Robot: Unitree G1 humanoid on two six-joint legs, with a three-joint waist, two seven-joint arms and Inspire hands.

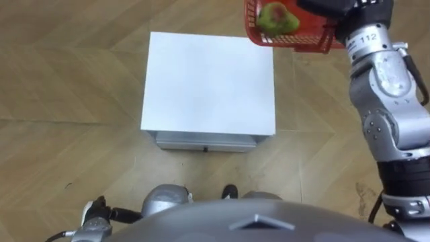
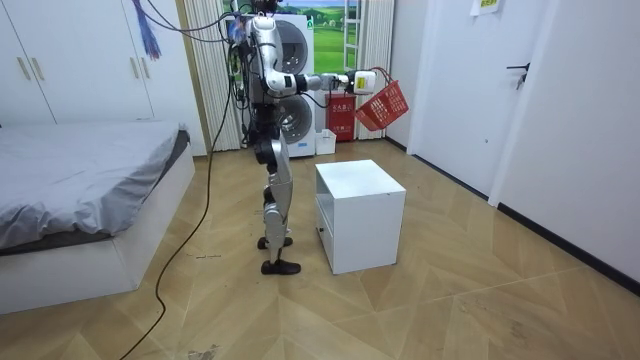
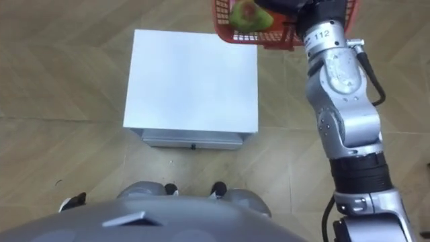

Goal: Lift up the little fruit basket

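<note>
Your right robot hand (image 2: 364, 80) holds the red basket (image 1: 302, 42) high beyond the bench's (image 1: 208, 81) far corner, with 1 green fruit (image 1: 277, 19) inside. It hangs tilted, so a swing could spill the fruit.

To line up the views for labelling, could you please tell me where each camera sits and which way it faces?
Left eye view: on the robot's head, looking down at the white cabinet; shows its chest, left hand, and right arm, whose right hand holds the fruit basket.
Right eye view: beside it, same downward look; chest and right arm.
Room view: standing some way off, facing the whole robot beside the cabinet.
Shared: all three show the cabinet and the fruit basket.
</note>
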